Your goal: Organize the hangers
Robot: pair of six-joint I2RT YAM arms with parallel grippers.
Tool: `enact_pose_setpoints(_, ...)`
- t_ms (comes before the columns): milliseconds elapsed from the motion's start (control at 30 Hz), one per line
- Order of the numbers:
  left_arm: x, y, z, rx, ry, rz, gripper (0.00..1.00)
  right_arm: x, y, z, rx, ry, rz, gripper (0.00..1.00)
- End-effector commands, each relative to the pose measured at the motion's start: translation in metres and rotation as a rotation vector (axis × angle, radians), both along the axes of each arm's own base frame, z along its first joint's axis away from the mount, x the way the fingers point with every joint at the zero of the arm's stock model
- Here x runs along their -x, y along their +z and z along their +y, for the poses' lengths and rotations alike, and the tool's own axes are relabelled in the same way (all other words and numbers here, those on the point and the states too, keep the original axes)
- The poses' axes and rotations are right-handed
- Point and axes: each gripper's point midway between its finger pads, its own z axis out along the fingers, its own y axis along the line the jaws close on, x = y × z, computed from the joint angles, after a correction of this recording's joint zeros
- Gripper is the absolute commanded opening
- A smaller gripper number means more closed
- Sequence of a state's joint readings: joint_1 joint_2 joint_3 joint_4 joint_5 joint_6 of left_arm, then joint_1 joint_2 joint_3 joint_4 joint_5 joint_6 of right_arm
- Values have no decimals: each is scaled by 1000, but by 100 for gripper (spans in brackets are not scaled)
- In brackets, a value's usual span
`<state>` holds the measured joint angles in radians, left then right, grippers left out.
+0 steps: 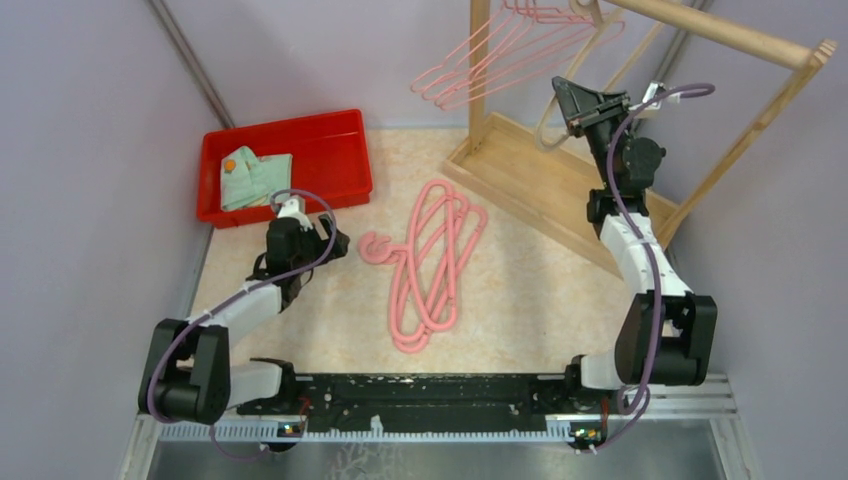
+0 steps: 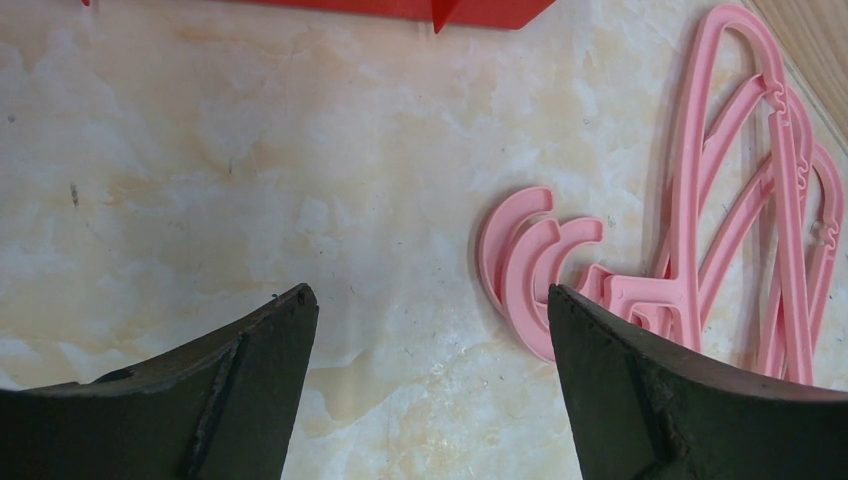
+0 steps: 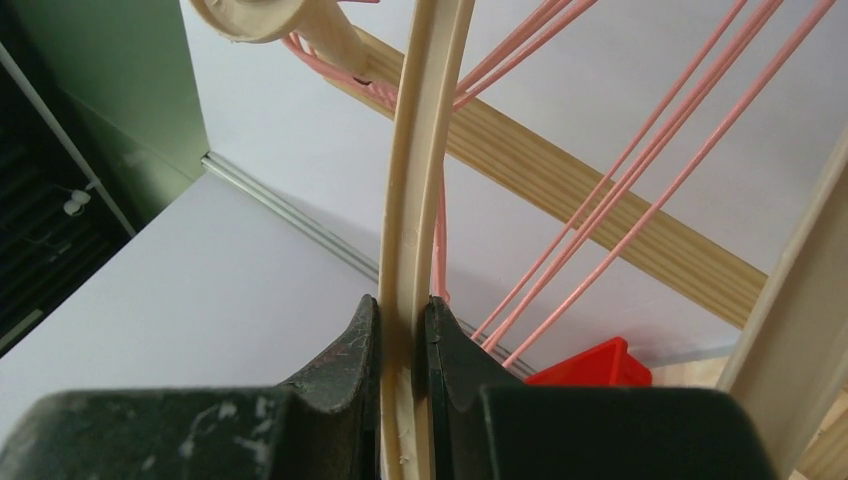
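Note:
A pile of pink hangers [image 1: 432, 262] lies flat on the table's middle, hooks to the left; it also shows in the left wrist view [image 2: 700, 250]. My left gripper [image 1: 335, 240] is open and empty, low over the table just left of the hooks [image 2: 530, 265]. Several pink hangers [image 1: 510, 55] hang on the wooden rack's rail [image 1: 730, 32]. My right gripper [image 1: 568, 100] is raised by the rack and shut on a pale beige hanger [image 3: 415, 200], whose hook [image 3: 255, 15] is at the rail.
A red bin [image 1: 285, 165] with a folded green cloth [image 1: 255, 178] stands at the back left. The wooden rack's base [image 1: 545, 185] and slanted posts fill the back right. Grey walls close in both sides.

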<state>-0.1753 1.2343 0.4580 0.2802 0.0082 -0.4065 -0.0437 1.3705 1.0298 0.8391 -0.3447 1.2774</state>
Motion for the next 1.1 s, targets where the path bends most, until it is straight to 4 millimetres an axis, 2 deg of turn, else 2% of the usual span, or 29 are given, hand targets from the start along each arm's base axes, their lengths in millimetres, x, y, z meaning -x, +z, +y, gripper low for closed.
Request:
enact_pose_setpoints(0, -10, 11, -3, 0, -8, -43, 90, -4, 26, 1, 35, -13, -65, 0)
enact_pose_setpoints(133, -12, 10, -4, 2, -9, -36, 90, -19, 16, 15, 111, -15, -5, 0)
enact_pose_setpoints(267, -13, 10, -5, 5, -11, -37, 90, -29, 2, 24, 156, -15, 49, 8)
enact_pose_setpoints(400, -14, 10, -4, 0, -12, -36, 90, -32, -14, 24, 185, -44, 116, 15)
enact_pose_setpoints(500, -14, 10, -4, -1, -13, -35, 90, -29, -20, 17, 188, -84, 133, 21)
enact_pose_setpoints(733, -13, 8, -7, 10, -20, -30, 90, -25, -27, 12, 223, -116, 158, 49)
enact_pose_setpoints(867, -12, 8, -6, 10, -20, -31, 90, -15, -21, 9, 252, -141, 145, 60)
enact_pose_setpoints(1000, -11, 9, -6, 6, -18, -34, 90, -1, -17, 7, 286, -157, 143, 77)
enact_pose_setpoints(1067, -12, 9, -4, -2, -15, -33, 90, 10, -18, 9, 317, -155, 145, 79)
